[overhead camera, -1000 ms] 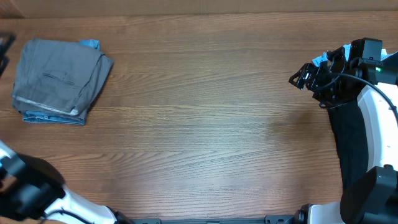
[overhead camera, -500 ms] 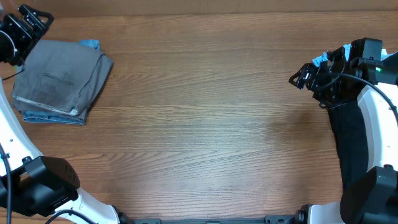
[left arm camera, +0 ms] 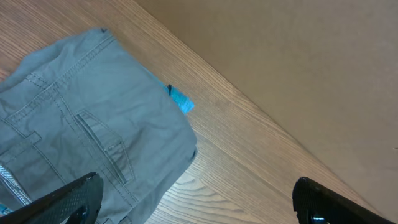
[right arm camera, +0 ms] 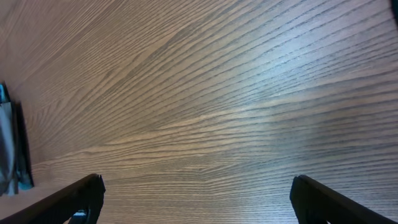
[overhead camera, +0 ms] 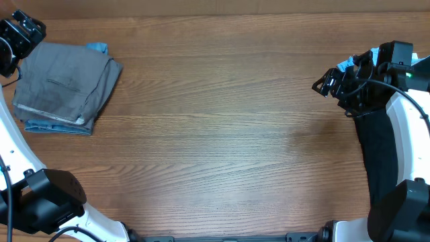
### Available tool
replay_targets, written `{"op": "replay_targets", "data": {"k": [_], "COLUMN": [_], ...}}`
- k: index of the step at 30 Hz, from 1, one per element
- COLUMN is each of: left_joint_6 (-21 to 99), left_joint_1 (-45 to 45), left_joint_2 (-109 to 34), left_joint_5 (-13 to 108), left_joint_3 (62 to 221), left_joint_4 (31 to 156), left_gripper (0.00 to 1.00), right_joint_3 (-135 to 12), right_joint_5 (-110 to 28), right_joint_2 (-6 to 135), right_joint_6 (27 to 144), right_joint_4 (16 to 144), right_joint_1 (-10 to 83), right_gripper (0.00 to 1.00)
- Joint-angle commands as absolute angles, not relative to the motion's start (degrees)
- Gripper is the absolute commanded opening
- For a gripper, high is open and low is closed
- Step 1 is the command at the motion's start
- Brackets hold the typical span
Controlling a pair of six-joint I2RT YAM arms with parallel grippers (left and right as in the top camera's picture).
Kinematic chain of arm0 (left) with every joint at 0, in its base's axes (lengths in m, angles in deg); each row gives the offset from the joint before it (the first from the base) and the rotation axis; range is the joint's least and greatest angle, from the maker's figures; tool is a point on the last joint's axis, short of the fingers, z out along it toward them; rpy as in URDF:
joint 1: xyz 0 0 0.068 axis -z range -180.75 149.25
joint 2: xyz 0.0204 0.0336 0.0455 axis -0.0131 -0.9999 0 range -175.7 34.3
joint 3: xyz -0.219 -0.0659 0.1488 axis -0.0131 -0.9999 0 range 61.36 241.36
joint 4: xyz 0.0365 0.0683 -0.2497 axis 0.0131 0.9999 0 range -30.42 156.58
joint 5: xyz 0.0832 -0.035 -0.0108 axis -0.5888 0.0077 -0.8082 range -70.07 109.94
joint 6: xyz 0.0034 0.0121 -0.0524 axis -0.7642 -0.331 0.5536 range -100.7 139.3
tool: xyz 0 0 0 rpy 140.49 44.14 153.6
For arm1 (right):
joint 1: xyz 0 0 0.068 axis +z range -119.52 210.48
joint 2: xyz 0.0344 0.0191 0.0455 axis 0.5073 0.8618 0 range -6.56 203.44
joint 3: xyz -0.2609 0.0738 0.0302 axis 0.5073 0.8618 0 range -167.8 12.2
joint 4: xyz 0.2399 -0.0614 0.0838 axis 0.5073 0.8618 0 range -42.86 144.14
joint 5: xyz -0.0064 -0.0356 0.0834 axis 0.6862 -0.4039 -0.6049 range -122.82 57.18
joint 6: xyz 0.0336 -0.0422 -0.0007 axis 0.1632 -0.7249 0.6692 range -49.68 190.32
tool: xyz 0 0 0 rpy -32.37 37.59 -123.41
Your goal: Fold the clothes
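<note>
The clothes lie as a folded pile at the far left of the table: grey shorts (overhead camera: 64, 84) on top, a light-blue garment (overhead camera: 57, 126) showing under their near edge. In the left wrist view the shorts (left arm camera: 87, 124) fill the left side, with a blue corner (left arm camera: 180, 99) sticking out. My left gripper (overhead camera: 23, 30) hovers over the pile's far left corner, open and empty (left arm camera: 196, 205). My right gripper (overhead camera: 329, 82) hangs at the far right, open and empty over bare wood (right arm camera: 199, 199).
A black cloth-like shape (overhead camera: 376, 151) lies under the right arm at the table's right edge, with a small light-blue bit (overhead camera: 345, 64) behind the gripper. The wooden table (overhead camera: 228, 134) stretches between the two arms. A beige wall (left arm camera: 298, 56) backs it.
The left arm has moved only a little at the far left corner, and now hangs over the pile. The right arm and the clothes have not moved.
</note>
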State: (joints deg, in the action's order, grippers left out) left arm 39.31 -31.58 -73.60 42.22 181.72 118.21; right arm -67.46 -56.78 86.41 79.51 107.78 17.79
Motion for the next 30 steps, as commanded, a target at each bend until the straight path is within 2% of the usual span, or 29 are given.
{"op": "replay_targets", "data": {"k": [1, 10, 17, 22, 30], "left_joint_6": [40.1, 40.1, 40.1, 40.1, 40.1], "left_joint_1": [-31.6, -31.6, -31.6, -31.6, -31.6], "left_joint_2": [-73.8, -73.8, -73.8, -73.8, -73.8], "left_joint_5": [41.6, 41.6, 41.6, 41.6, 41.6], "left_joint_3": [181.5, 181.5, 181.5, 181.5, 181.5], "left_joint_4": [118.1, 118.1, 118.1, 118.1, 118.0], "left_gripper": [1.0, 1.0, 1.0, 1.0, 1.0], "right_joint_3": [-67.6, -67.6, -67.6, -67.6, -66.8], "right_joint_5": [-56.8, -56.8, -56.4, -48.3, -47.1], "right_joint_2": [85.7, 74.3, 50.8, 29.3, 7.5], "right_joint_6": [79.5, 79.5, 79.1, 78.7, 78.7], "right_joint_4": [107.5, 107.5, 107.3, 112.2, 123.3], "right_joint_1": [18.4, 22.6, 36.7, 48.0, 49.4], "right_gripper": [1.0, 1.0, 1.0, 1.0, 1.0]}}
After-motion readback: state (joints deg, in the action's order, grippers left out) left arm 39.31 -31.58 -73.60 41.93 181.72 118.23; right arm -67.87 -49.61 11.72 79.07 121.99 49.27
